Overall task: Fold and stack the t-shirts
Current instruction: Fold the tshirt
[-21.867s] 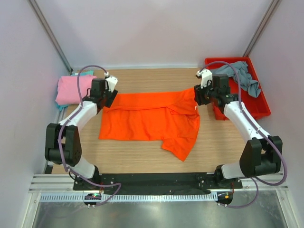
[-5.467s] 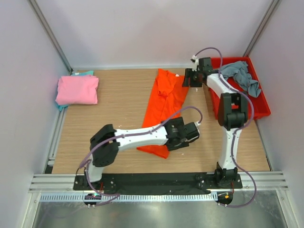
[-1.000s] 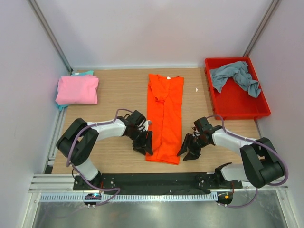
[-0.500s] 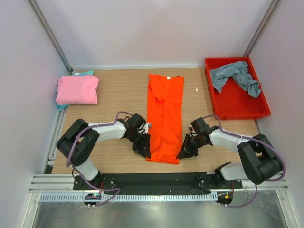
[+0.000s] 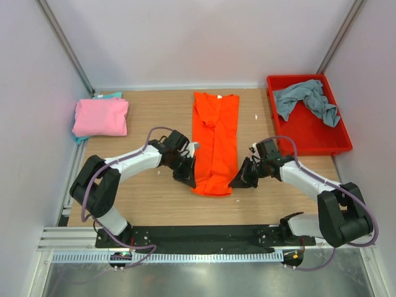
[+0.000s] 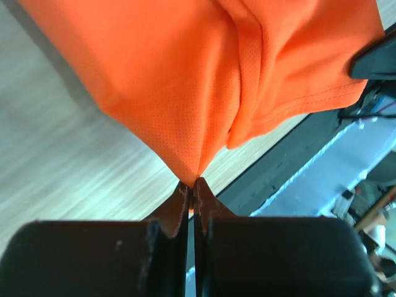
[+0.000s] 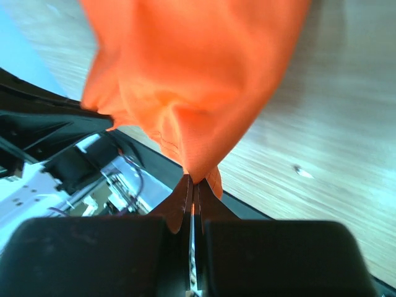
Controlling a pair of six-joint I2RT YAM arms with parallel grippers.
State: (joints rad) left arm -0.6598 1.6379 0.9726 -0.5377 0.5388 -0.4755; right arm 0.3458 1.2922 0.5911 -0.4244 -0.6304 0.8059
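Observation:
The orange t-shirt [image 5: 215, 139] lies as a long narrow folded strip down the middle of the table. My left gripper [image 5: 190, 180] is shut on its near left corner [image 6: 192, 167], and my right gripper [image 5: 236, 181] is shut on its near right corner [image 7: 198, 170]. Both corners are raised off the wood, so the near end of the strip bunches a little. A folded pink t-shirt [image 5: 100, 116] rests at the far left, on a teal t-shirt [image 5: 111, 95] whose edge peeks out. The grey-blue t-shirt [image 5: 307, 100] lies crumpled in the bin.
The red plastic bin [image 5: 309, 133] stands at the far right. Bare wooden table [image 5: 148, 204] lies on either side of the orange strip. The black base rail [image 5: 204, 235] runs along the near edge.
Both grippers closed on the near corners of the orange t-shirt. They have lifted that end and drawn it slightly away from the near edge.

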